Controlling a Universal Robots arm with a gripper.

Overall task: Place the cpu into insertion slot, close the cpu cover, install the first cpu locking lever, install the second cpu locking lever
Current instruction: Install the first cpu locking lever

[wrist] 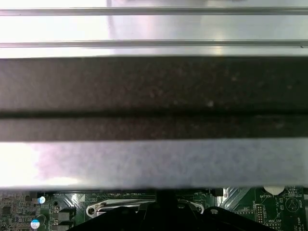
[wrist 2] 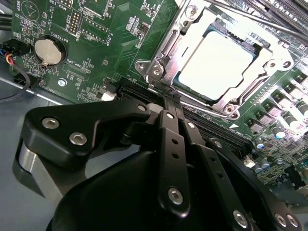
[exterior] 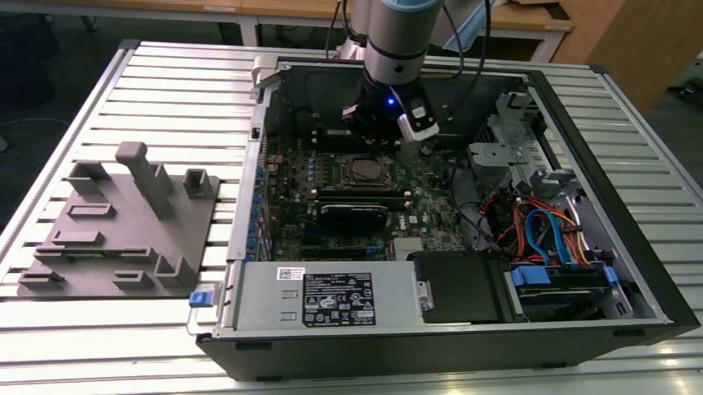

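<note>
The cpu [wrist 2: 216, 60], silver-topped, lies flat in the insertion slot [exterior: 364, 172]; the cpu cover [wrist 2: 262, 77] seemingly closed over it.

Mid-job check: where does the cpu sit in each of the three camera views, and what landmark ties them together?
Exterior view: the cpu lies in the middle of the green motherboard, just below the gripper.
Second wrist view: it is the pale square framed by the cpu cover, beyond the gripper.
First wrist view: I cannot make it out; a silver socket latch peeks out by the gripper.
Shared landmark: the green motherboard.
</note>
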